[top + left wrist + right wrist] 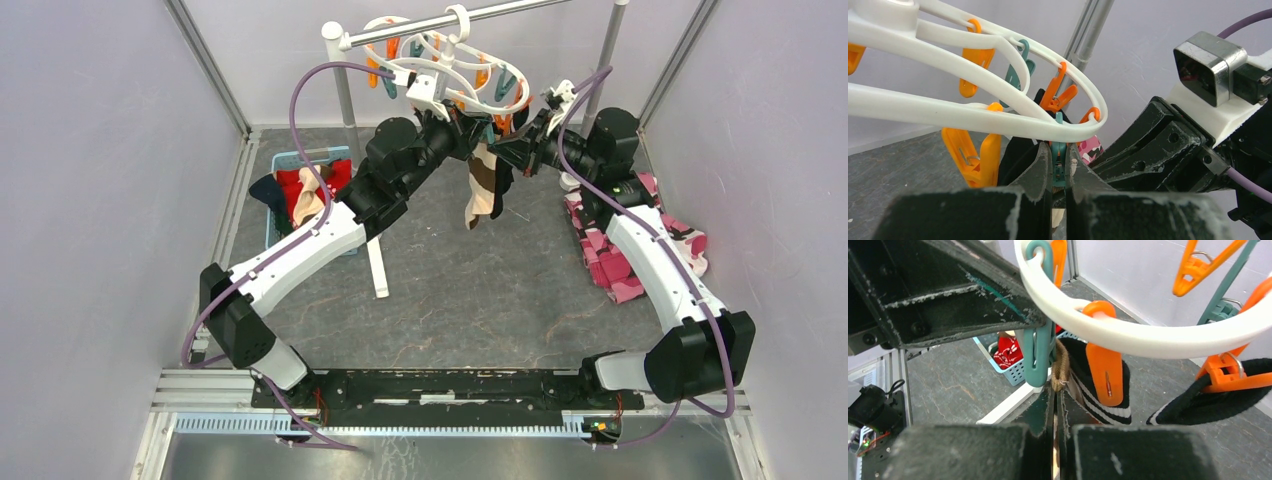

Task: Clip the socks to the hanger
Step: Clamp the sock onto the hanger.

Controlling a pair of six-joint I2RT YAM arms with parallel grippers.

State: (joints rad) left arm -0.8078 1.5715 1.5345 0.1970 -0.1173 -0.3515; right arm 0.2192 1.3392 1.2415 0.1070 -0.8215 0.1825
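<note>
Up at 12 o'clock, the hanger (948, 112) hangs from the metal pole (500, 10). The left gripper (1058, 162) narrowly pinches 1 teal clothespin (1039, 357). The right gripper (1055, 397), clamped tight, holds the tan sock (1061, 367) just beside it. A red sock (295, 185) lies in the blue basket (272, 228) at 10 o'clock.

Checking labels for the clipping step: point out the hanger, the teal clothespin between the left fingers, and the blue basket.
hanger (948, 112): left wrist view, near bar of the white ring.
teal clothespin (1058, 167): left wrist view, middle of its body.
blue basket (1018, 372): right wrist view, its lattice side wall.
</note>
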